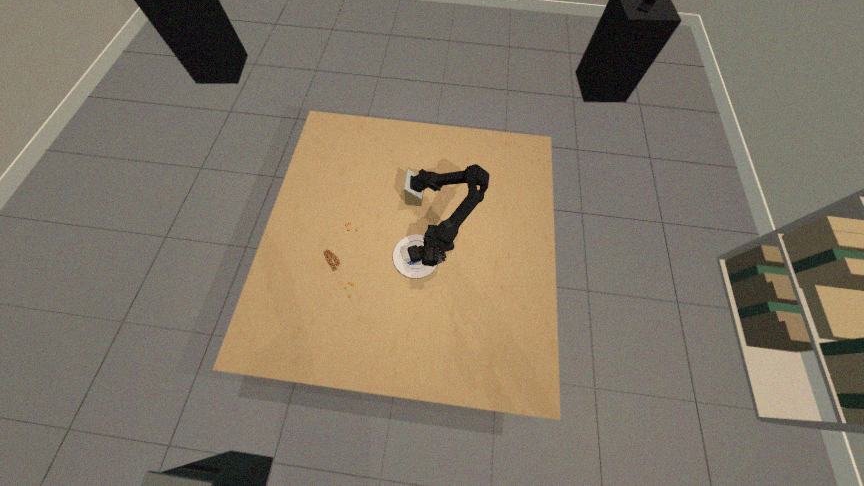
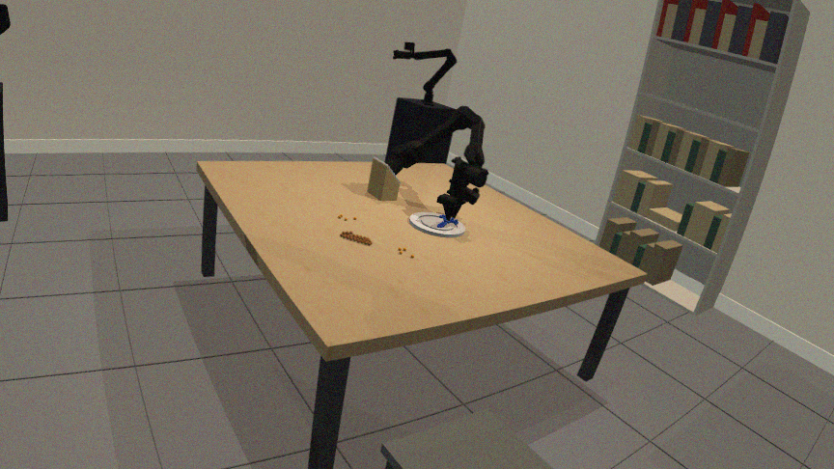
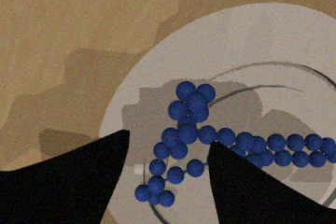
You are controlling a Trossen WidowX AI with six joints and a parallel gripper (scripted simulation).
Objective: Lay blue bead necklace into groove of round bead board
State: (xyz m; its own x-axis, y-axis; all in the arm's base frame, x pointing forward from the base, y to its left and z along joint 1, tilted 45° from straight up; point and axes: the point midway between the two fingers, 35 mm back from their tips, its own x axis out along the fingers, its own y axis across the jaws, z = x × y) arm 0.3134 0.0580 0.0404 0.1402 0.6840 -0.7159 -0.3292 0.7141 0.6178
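The round bead board (image 1: 400,264) (image 2: 415,223) (image 3: 261,28) is white and lies flat, with its circular groove partly visible in the wrist view. The blue bead necklace (image 1: 410,262) (image 2: 447,222) (image 3: 276,142) lies bunched on it: a small clump at its left end, two strands side by side running right across the middle, and a short tangle below the clump. Much of the visible groove has no beads in it; the right part is out of the wrist view. My gripper (image 3: 169,144) is open low over the board, with beads between and around the fingertips. The right finger hides some beads.
A brown bead heap (image 1: 331,259) (image 2: 355,237) lies on the wooden table (image 1: 382,340) (image 2: 479,291), away from the board. Small orange beads (image 1: 349,284) (image 2: 401,249) lie scattered on both sides of it. The arm's base stands at a beige block (image 1: 413,198) (image 2: 382,180).
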